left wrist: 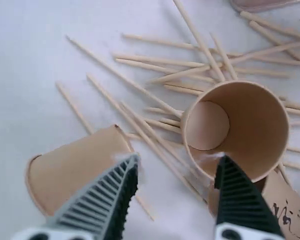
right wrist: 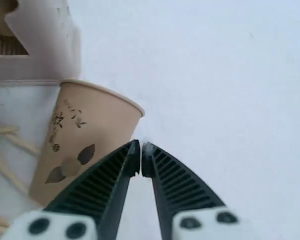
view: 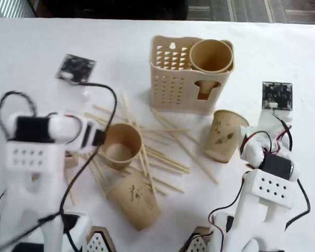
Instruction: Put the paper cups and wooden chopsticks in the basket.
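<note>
A white desk [view: 31,58] is carrying everything. A beige perforated plastic basket [view: 173,86] is standing upright toward its far side, with a plain tan paper cup [view: 211,55] sitting mouth-up in the end nearer the right arm. A leaf-printed paper cup [view: 223,135] is lying on its side just beside the basket, on the right arm's side. An open-mouthed paper cup [view: 121,146] is sitting among the sticks near the left arm, and a tipped-over printed paper cup [view: 135,202] is lying on its side nearer the arms. The left end effector [left wrist: 177,162] is hanging spread wide above the open-mouthed paper cup's rim, gripping nothing. The right end effector [right wrist: 140,160] is sitting with its tips pressed together just beside the leaf-printed paper cup, holding nothing. Thin pale wooden chopsticks [view: 170,160] are lying scattered and crossing on the desk around the 2 middle cups.
</note>
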`<state>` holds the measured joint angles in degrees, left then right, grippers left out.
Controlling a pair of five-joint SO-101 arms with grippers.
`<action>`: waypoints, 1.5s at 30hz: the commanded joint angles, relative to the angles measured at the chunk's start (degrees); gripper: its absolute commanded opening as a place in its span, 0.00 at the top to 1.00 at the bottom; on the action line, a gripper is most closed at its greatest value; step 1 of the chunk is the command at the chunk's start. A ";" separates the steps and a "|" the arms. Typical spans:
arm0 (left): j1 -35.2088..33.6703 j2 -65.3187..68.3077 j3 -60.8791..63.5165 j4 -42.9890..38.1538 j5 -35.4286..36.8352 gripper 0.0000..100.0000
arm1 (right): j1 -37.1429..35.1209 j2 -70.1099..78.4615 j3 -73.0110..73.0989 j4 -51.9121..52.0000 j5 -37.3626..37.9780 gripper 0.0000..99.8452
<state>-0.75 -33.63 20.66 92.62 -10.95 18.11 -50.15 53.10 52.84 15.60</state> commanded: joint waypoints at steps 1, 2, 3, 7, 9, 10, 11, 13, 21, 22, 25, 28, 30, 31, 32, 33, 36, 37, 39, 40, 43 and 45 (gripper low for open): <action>2.15 4.00 4.04 -6.33 0.79 0.74 | 2.59 -1.36 1.14 -4.09 -0.44 0.98; 2.24 5.14 5.63 -8.09 0.79 0.74 | 3.03 -1.36 1.49 -4.53 -0.97 0.98; 2.24 6.29 7.03 -9.85 0.79 0.75 | 3.21 -1.36 1.58 -4.70 -2.29 0.98; 2.33 10.59 11.34 -16.44 0.26 0.84 | 3.12 -1.36 1.67 -4.53 -4.57 0.98; 2.59 11.74 12.13 -17.85 0.26 0.89 | 3.21 -1.54 2.20 -4.70 -4.66 0.98; 3.30 12.00 12.04 -18.02 0.26 0.91 | 3.21 -1.71 2.73 -4.88 -4.66 0.98; 4.09 11.82 11.87 -17.93 0.26 0.93 | 3.12 -1.80 2.99 -4.88 -4.48 0.98; 6.11 10.42 11.87 -18.20 0.26 0.98 | 3.12 -1.71 3.16 -4.88 -4.48 0.98; 17.19 -5.76 11.87 -18.37 0.35 0.98 | 2.95 -1.45 3.16 -4.88 -4.66 0.98; 17.71 -7.78 11.43 -18.73 0.35 0.98 | 2.95 -1.45 3.16 -4.88 -4.66 0.98; 17.80 -11.82 8.53 -18.81 0.26 0.98 | 2.95 -1.45 3.25 -4.79 -4.75 0.98; 17.54 -12.79 3.43 -18.73 0.26 0.98 | 2.86 -1.63 3.69 -4.88 -4.75 0.98; 17.63 -12.79 -0.26 -18.73 0.26 0.98 | 2.86 -1.63 3.69 -4.88 -4.75 0.98; 17.89 -12.79 -2.11 -18.73 0.26 0.98 | 2.86 -1.63 3.69 -4.88 -4.75 0.98; 17.98 -12.88 -4.04 -18.99 0.26 0.98 | 2.86 -1.54 3.69 -4.88 -4.75 0.98; 18.07 -12.88 -6.07 -19.16 0.26 0.98 | 2.86 -1.54 3.69 -4.88 -4.75 0.98; 19.47 -12.79 -12.04 -20.04 0.26 0.98 | 2.86 -1.45 3.69 -4.88 -4.75 0.98; 20.18 -12.79 -13.54 -20.84 0.26 0.98 | 2.86 -1.45 3.69 -4.88 -4.75 0.98; 21.93 -12.70 -15.74 -23.12 0.26 0.98 | 2.86 -1.54 3.69 -4.88 -4.75 0.98; 22.99 -12.70 -15.91 -24.97 0.26 0.98 | 2.86 -1.54 3.69 -4.88 -4.75 0.98; 26.24 -12.62 -14.86 -31.21 0.35 0.98 | 2.86 -1.54 3.69 -4.88 -4.75 0.98; 28.26 -12.62 -12.22 -36.31 0.35 0.98 | 2.86 -1.45 3.69 -4.88 -4.75 0.98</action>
<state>24.57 -45.32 7.82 63.25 -10.95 20.57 -50.68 57.23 49.14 11.38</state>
